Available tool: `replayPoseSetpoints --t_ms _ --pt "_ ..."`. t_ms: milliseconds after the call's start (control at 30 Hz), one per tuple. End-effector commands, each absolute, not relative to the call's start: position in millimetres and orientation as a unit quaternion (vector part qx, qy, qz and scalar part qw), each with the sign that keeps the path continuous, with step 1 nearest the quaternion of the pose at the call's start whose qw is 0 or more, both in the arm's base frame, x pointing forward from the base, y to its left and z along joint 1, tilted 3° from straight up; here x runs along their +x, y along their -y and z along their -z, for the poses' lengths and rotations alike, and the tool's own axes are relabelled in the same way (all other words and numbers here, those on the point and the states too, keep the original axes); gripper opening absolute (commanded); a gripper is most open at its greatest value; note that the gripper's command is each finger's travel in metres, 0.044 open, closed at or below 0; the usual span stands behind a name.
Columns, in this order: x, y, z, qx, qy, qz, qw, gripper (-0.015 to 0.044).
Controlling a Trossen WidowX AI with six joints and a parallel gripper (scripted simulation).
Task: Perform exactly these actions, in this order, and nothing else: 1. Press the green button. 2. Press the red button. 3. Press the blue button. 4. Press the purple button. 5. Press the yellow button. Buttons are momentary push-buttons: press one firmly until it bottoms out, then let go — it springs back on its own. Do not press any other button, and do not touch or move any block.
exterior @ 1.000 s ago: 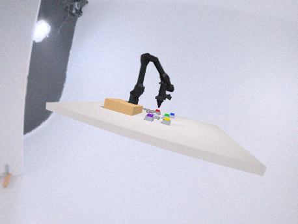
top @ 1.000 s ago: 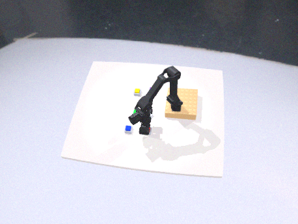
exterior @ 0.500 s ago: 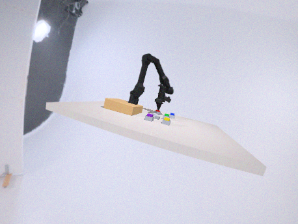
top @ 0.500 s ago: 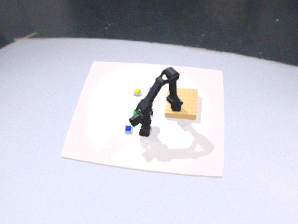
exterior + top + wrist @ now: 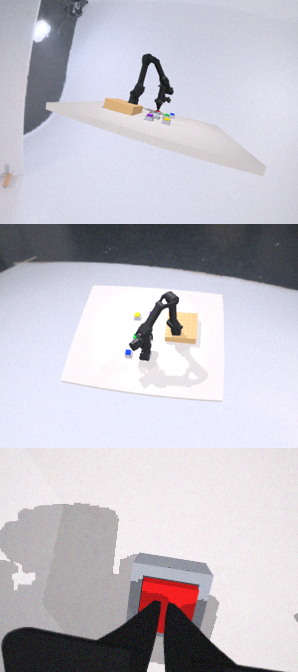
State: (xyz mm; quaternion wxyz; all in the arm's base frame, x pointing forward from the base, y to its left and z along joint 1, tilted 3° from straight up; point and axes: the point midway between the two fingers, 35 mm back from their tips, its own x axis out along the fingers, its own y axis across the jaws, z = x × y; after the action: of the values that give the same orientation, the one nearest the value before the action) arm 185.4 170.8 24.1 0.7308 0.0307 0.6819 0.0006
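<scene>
My gripper (image 5: 144, 357) (image 5: 158, 110) (image 5: 163, 608) is shut and empty, pointing down. Its fingertips are over the middle of the red button (image 5: 157, 111) (image 5: 171, 590), touching the cap or very close above it. How far the cap is pressed cannot be told. In the top view the arm hides the red button. The green button (image 5: 135, 336) (image 5: 166, 114) is partly behind the arm in the top view. The blue button (image 5: 128, 352) (image 5: 172, 114), the purple button (image 5: 150, 312) (image 5: 149, 115) and the yellow button (image 5: 137, 315) (image 5: 166, 119) stand apart from the gripper.
The arm stands on a tan studded base (image 5: 190, 325) (image 5: 120, 107) on a white board (image 5: 94, 372) (image 5: 195, 140). A small grey-white object (image 5: 156, 116) stands between the purple and green buttons in the exterior view. The arm's shadow falls across the board.
</scene>
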Motion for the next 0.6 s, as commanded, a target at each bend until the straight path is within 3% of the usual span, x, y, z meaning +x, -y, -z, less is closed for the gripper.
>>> replayPoseSetpoints --t_ms 0,467,567 --pt "184.7 -169.4 -22.5 0.029 -0.683 0.003 0.73 0.002" --pt "182.7 -168.4 -58.2 0.029 -0.683 0.003 0.73 0.002" --pt "181.5 -168.3 -94.2 0.029 -0.683 0.003 0.73 0.002"
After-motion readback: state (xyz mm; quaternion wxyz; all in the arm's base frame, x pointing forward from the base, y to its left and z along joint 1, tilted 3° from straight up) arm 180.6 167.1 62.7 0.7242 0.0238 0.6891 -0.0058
